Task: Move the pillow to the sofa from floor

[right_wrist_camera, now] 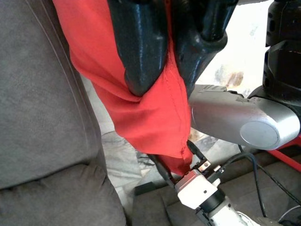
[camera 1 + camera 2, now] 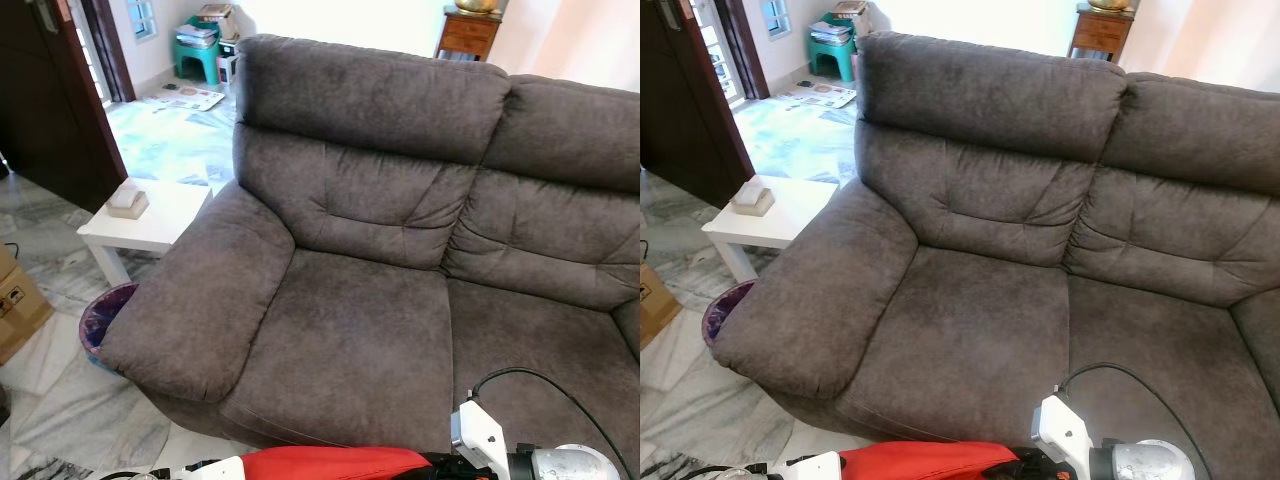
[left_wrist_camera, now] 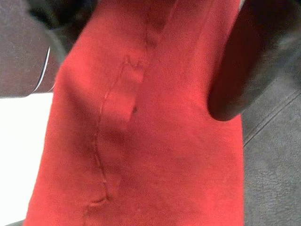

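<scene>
Grey-brown suede-like fabric covers the one big two-seat sofa (image 2: 400, 260), whose seat cushions lie ahead of and below both grippers. One small white square side table (image 2: 150, 222) stands well beyond the fingers, past the sofa's arm, with one beige tissue box (image 2: 127, 202) on it and one purple-lined bin (image 2: 103, 318) tucked beside it on the marble floor.

One red fabric pillow (image 2: 330, 464) is held up between the two grippers at the near edge of the seat, off the floor but not yet resting on the cushion.

In the right wrist view the right gripper (image 1: 162, 70) has its two black fingers (image 1: 141, 47) closed tight on a folded edge of the red cloth, which bunches and hangs below the tips. In the left wrist view the left gripper (image 3: 155, 70) has one black finger (image 3: 249, 56) lying against the pillow's seamed face; the other finger is blurred at the frame's corner, so it seems to bracket the pillow, though I cannot tell how hard it pinches.

Judging by the way the cover creases and sags, the pillow is light, soft and floppy, not fragile or slippery. A pinch at the hemmed edges or corners should hold best.
</scene>
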You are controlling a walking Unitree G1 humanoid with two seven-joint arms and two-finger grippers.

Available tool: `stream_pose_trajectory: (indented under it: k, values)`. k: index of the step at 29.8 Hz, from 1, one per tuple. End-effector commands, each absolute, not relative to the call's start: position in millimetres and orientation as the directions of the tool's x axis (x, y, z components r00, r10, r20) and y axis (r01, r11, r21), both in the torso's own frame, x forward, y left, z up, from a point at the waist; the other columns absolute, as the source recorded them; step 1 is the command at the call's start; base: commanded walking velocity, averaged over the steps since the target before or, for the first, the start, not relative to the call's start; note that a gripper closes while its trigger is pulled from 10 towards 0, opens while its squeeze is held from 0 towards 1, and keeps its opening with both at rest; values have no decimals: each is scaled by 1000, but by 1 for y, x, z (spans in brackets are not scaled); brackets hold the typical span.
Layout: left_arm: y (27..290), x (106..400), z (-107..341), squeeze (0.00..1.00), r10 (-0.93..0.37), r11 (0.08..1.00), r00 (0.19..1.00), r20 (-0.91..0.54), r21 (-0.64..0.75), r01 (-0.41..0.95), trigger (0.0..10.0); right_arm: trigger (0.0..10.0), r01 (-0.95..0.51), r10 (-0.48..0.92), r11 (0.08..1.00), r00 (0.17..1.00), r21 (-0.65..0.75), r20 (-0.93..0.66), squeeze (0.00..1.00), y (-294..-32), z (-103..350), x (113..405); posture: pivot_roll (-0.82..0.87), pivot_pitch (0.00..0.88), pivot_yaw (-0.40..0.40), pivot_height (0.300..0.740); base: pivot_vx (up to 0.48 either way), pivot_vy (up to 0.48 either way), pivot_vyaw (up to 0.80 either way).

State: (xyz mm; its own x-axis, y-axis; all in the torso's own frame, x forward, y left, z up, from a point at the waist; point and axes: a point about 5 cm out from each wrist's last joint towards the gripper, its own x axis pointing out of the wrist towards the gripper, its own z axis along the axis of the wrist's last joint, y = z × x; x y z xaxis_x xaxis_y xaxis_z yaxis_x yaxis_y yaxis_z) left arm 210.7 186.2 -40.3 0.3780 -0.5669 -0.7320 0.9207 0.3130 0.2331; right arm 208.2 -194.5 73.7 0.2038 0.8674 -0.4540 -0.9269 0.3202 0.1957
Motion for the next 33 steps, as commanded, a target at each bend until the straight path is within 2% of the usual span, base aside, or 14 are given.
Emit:
stream_pose_trajectory:
  k: [1, 4, 14, 20, 25, 29, 33]
  values:
    - [195, 205, -41, 0, -565, 285, 334, -754, 201, 937, 0, 10000, -945, 893, 298, 228, 131, -389, 0, -191, 92, 214, 19, 83, -75, 740, 0, 0, 0]
    - [202, 197, -43, 0, -553, 221, 267, -789, 170, 960, 0, 10000, -944, 891, 301, 228, 134, -392, 0, -191, 90, 215, 29, 84, -72, 740, 0, 0, 0]
    - [218, 188, -44, 0, -505, 135, 202, -839, 154, 979, 0, 10000, -944, 892, 300, 226, 140, -391, 0, -185, 86, 214, 46, 90, -63, 740, 0, 0, 0]
    - [214, 197, -40, 0, -519, 196, 288, -805, 217, 956, 0, 10000, -944, 895, 299, 227, 138, -384, 0, -182, 86, 215, 48, 91, -59, 740, 0, 0, 0]
    - [213, 201, -40, 0, -503, 193, 318, -803, 254, 948, 0, 10000, -945, 895, 300, 230, 132, -381, 0, -181, 86, 215, 50, 90, -56, 740, 0, 0, 0]
    - [216, 205, -42, 0, -430, 206, 376, -821, 316, 926, 0, 10000, -937, 889, 328, 264, 119, -374, 0, -179, 82, 218, 58, 96, -49, 740, 0, 0, 0]
    - [214, 201, -45, 0, -441, 242, 402, -803, 325, 914, 0, 10000, -938, 899, 316, 249, 139, -360, 0, -174, 80, 214, 61, 97, -48, 740, 0, 0, 0]
